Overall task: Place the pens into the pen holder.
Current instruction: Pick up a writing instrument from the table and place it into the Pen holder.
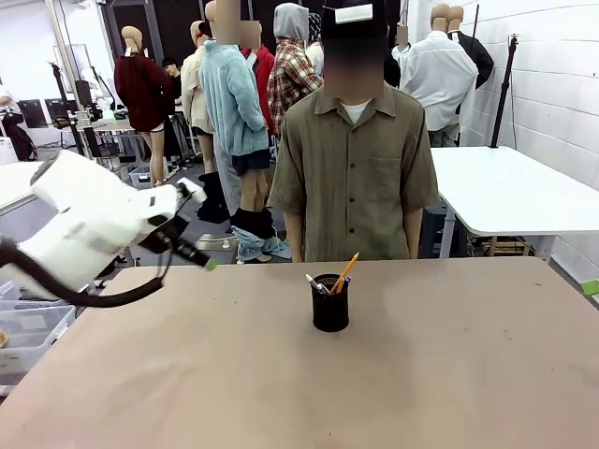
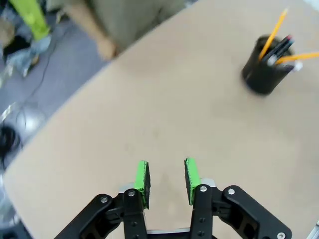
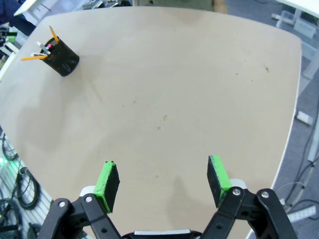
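The black mesh pen holder (image 1: pixel 329 307) stands upright near the middle of the table, in front of the person. The pens stick out of it: a yellow-orange pencil (image 1: pixel 346 270) and a pale pen (image 1: pixel 314 281). In the left wrist view the pen holder (image 2: pixel 263 70) sits far off at the upper right, holding two yellow pencils (image 2: pixel 274 31) and a dark pen (image 2: pixel 282 47). My left gripper (image 2: pixel 167 180) hovers over bare table, its jaws partly apart with nothing between them; the front view has that left gripper (image 1: pixel 208 263) raised at the table's left. My right gripper (image 3: pixel 163 181) is open wide and empty, well away from the pen holder (image 3: pixel 63 59).
A person stands at the far edge of the tan table (image 1: pixel 449 374), one hand (image 2: pixel 105 48) hanging near the edge. A white table (image 1: pixel 510 192) stands behind at the right. Plastic bins (image 1: pixel 28 332) sit on the floor to the left.
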Motion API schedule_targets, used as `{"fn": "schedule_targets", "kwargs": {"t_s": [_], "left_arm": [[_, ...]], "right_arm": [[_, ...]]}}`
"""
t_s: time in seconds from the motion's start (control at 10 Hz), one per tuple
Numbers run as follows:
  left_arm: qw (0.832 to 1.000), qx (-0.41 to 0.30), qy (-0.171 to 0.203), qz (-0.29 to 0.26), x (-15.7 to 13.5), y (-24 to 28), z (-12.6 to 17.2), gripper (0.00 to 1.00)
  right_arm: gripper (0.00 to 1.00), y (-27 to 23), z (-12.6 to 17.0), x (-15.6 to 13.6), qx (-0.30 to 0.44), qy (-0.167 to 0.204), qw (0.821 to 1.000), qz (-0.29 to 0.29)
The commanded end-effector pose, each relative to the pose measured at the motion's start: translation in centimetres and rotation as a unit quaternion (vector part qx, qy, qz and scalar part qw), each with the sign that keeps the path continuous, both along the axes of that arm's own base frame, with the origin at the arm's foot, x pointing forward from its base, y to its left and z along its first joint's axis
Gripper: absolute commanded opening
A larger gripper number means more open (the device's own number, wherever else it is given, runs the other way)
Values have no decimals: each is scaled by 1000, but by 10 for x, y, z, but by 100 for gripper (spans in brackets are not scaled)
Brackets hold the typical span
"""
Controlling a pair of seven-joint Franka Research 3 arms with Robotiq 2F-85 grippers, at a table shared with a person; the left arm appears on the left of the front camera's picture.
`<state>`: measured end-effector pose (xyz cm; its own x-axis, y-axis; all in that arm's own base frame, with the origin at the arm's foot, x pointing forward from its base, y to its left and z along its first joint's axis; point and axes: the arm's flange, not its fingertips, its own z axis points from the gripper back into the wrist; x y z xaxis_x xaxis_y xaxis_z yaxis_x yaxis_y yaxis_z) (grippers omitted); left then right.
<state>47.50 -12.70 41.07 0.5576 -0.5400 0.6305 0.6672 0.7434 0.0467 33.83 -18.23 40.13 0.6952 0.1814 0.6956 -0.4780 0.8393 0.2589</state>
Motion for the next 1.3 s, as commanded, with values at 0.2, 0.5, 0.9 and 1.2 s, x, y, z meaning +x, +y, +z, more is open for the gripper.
{"fn": "schedule_targets", "kwargs": {"t_s": [0.2, 0.5, 0.9, 1.2], "left_arm": [[981, 89, 139, 103, -25, 19, 57, 43], [972, 90, 172, 132, -27, 26, 47, 99], [971, 88, 172, 140, -45, 69, 30, 100], [972, 83, 182, 126, -71, 102, 16, 100]], "right_arm": [[89, 0, -1, -1, -10, 3, 1000, 5], [89, 0, -1, -1, -10, 3, 1000, 5], [89, 0, -1, -1, -10, 3, 1000, 5], [89, 0, -1, -1, -10, 3, 1000, 5]]}}
